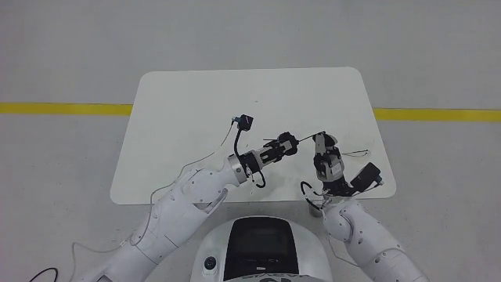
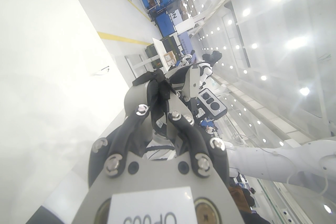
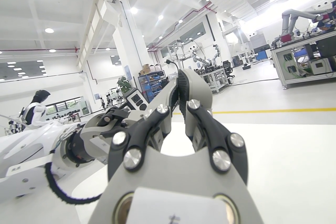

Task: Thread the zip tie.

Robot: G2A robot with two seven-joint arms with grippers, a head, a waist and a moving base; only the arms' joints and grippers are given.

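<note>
Thin black plastic zip tie (image 3: 168, 61): pokes out past the right fingers (image 3: 194, 86), toward the left fingers (image 2: 135, 99).
Right grip: pinched shut on it.
Left grip: closed; on what, I cannot tell.
Feel: likely light, bendy, slippery; pinch near its end.

A white paper label (image 2: 149, 205) on the grey base of the left end effector (image 2: 157, 83) bears dark characters, upside down and cut off. A second white label (image 3: 178, 209) on the right end effector (image 3: 179, 86) shows a mere fragment; nothing reads whole.
</note>
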